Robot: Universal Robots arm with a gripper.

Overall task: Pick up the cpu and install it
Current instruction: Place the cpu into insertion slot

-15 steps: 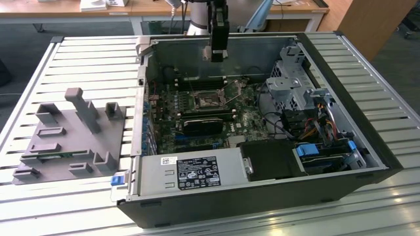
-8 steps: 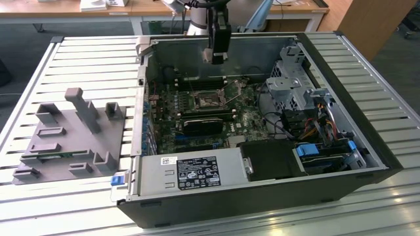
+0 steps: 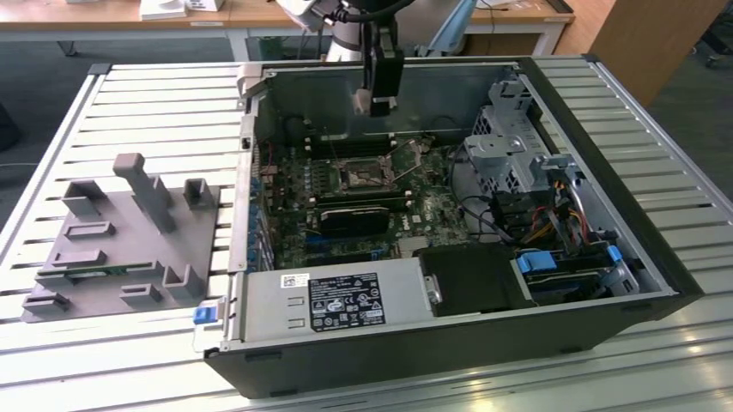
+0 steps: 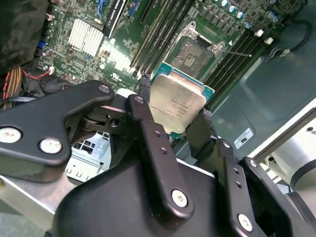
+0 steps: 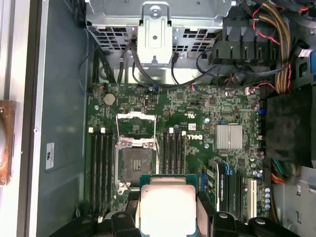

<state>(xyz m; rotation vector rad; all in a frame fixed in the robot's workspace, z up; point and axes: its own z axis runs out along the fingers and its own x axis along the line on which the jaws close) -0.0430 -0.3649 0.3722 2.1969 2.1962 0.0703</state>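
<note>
Exterior view: an open black computer case (image 3: 458, 343) lies on its side on a slatted metal table (image 3: 69, 154), filling the half toward the exterior view's right. The robot arm (image 3: 343, 17) reaches in over the case's far edge, and its black gripper (image 3: 376, 90) points straight down, hanging well above the green motherboard (image 3: 435, 206). In both wrist views the black fingers (image 4: 153, 143) are closed narrowly on two opposite edges of the cpu (image 4: 177, 106), a small flat square chip with a shiny silver-grey metal top and a thin green rim. The chip is held level and clear of the board. The empty square metal socket (image 5: 135, 158), its hinged frame standing open, sits near the motherboard's far edge, just beside the chip rather than directly under it. The pick-up looks done and the carry to the socket is in hand. Seating the chip would call for centring it over the socket, squaring its edges to the frame, and a gentle, level descent.
</note>
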